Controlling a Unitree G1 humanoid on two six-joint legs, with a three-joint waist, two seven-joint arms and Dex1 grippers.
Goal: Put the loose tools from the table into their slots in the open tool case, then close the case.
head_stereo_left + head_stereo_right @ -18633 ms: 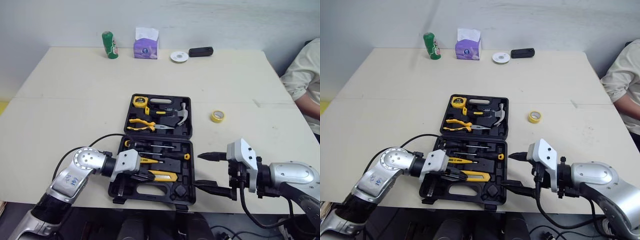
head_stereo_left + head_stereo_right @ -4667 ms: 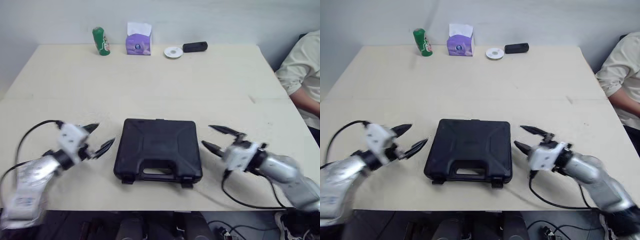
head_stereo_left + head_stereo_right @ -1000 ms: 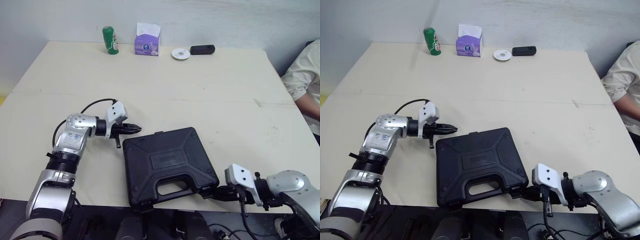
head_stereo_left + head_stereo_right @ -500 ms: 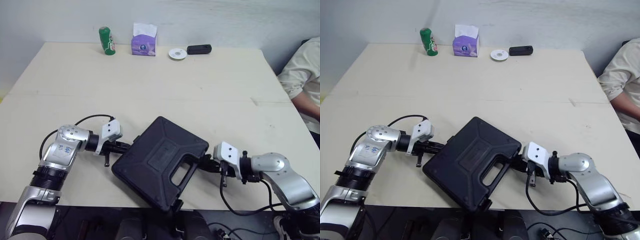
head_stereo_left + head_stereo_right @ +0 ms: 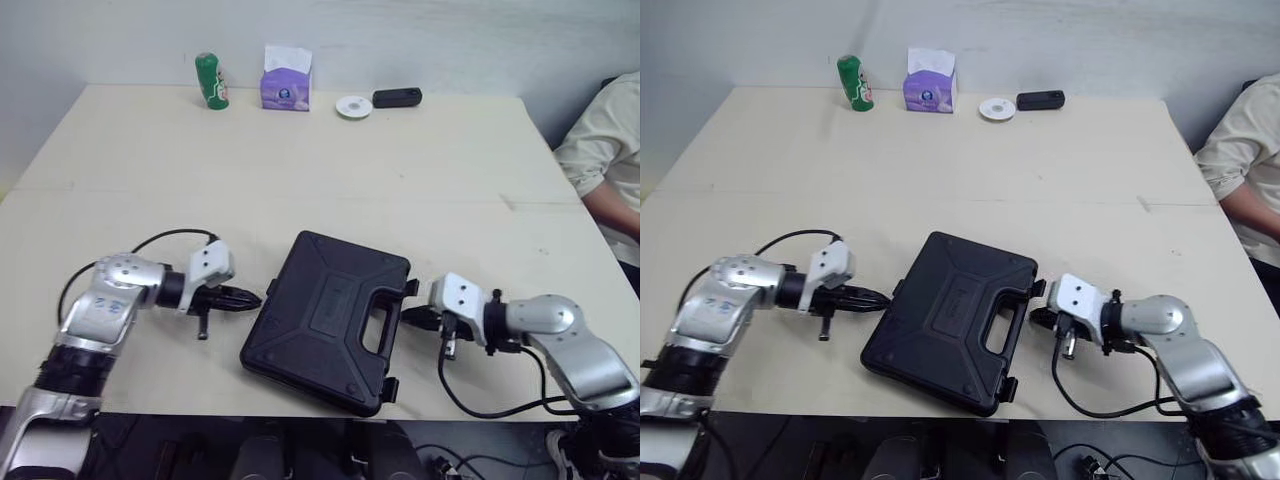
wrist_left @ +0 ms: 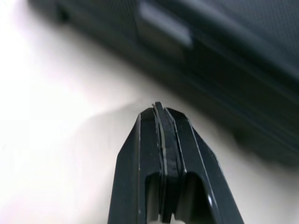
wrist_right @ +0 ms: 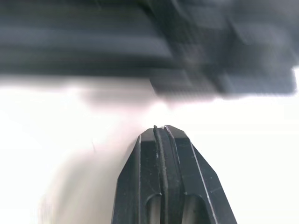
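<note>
From the left eye view, the black tool case [image 5: 330,305] lies shut on the bench [image 5: 300,170], close to the near edge and skewed. Its long axis runs diagonally, from far-right to near-left. It sits between our 2 arms. The left fingers [image 5: 245,297] point at its hinge-side edge, and the right fingers [image 5: 412,316] point at the edge that carries the handle [image 5: 378,325]. 2 latches, one [image 5: 408,288] at the far end of that edge and one [image 5: 390,388] at the near end, stick out a little; we cannot tell whether they are snapped.

The right eye view gives the same layout: the case [image 5: 950,320] is flanked on both sides, each fingertip just beside it.

In the left wrist view, the left fingers [image 6: 160,108] are pressed together and empty. A strip of bare bench separates them from the case wall [image 6: 224,70] ahead.

In the right wrist view, the right fingers [image 7: 161,130] are likewise closed on nothing. The case [image 7: 140,37] lies straight ahead and apart from the tips, with a blurred block that may be a latch.

We judge the right arm better placed for any latch work, since the handle edge faces it.
</note>
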